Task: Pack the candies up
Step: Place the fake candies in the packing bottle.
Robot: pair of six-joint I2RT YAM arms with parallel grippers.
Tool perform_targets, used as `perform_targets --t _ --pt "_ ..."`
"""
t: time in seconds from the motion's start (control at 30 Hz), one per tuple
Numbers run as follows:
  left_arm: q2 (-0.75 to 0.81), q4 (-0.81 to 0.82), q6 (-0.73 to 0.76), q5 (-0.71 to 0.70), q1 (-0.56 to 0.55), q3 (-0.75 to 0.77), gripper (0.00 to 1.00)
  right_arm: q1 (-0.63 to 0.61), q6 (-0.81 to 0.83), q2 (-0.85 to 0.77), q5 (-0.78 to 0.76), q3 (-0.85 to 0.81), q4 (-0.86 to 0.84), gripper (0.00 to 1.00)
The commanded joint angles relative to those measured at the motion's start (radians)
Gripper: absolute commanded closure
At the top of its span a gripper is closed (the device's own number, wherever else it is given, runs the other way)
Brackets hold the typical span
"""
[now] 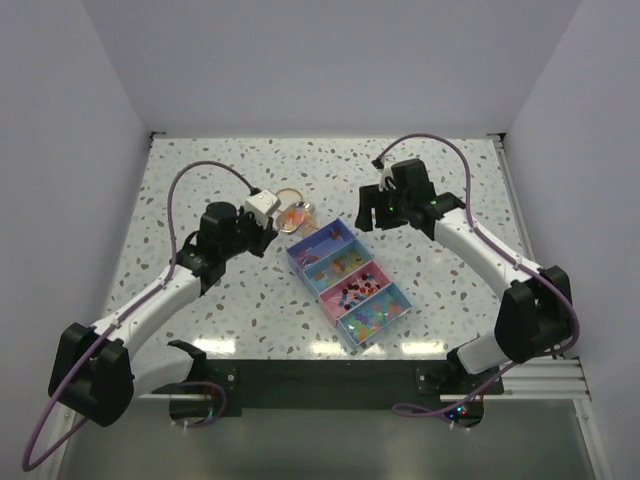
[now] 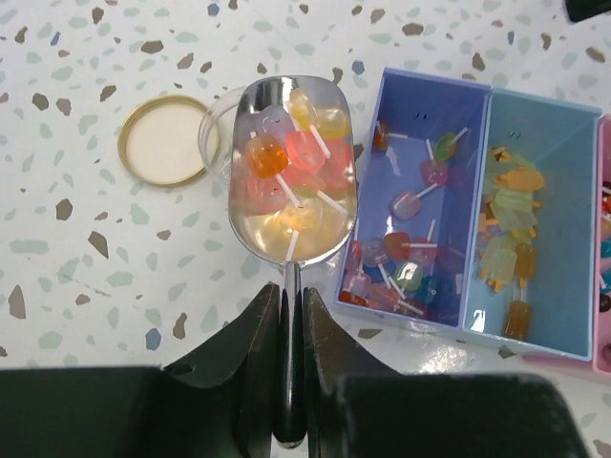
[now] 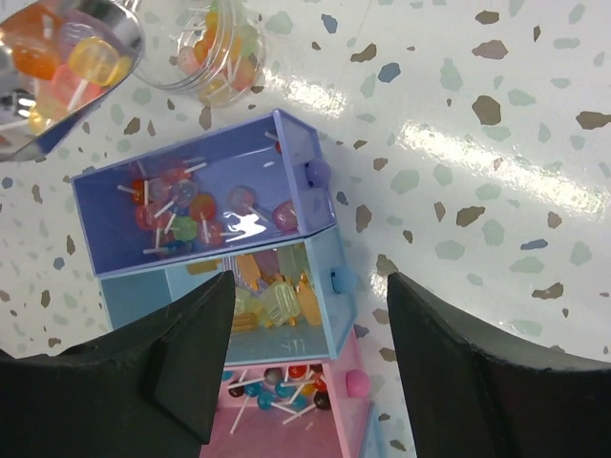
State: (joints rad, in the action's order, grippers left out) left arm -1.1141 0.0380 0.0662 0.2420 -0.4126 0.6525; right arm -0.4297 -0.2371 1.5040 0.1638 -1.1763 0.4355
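Observation:
My left gripper [image 2: 290,329] is shut on the handle of a metal scoop [image 2: 250,227]. The scoop is heaped with candies [image 2: 265,155], tiny lollipops in orange, pink and yellow. It hangs over a small clear jar [image 2: 214,134] beside the box, as the top view shows [image 1: 293,216]. More candies lie in the purple compartment [image 2: 406,205] and in the jar [image 3: 212,52]. My right gripper [image 3: 310,329] is open and empty, above the box's right side. In the top view it [image 1: 372,212] sits just behind the box [image 1: 378,262].
The jar's tan lid [image 2: 162,141] lies flat, left of the jar. The box has a purple [image 3: 286,134], a blue [image 3: 336,250] and a pink compartment [image 3: 358,420] in a row, and a further blue one [image 1: 397,318] nearest the arm bases. White walls enclose the speckled table.

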Motion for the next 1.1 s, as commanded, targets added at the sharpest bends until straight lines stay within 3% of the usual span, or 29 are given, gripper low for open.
perform_targets --t 0.0,0.53,1.07 --pt "-0.050 -0.107 0.086 -0.015 0.012 0.096 1.00 0.003 0.033 -0.070 -0.029 -0.028 0.049 0.32" --pt "-0.274 -0.392 0.182 -0.102 0.031 0.378 1.00 0.003 0.079 -0.176 -0.079 0.024 0.088 0.31" --pt "-0.360 -0.633 0.319 -0.107 0.028 0.573 1.00 0.003 0.096 -0.214 -0.101 0.040 0.080 0.30"
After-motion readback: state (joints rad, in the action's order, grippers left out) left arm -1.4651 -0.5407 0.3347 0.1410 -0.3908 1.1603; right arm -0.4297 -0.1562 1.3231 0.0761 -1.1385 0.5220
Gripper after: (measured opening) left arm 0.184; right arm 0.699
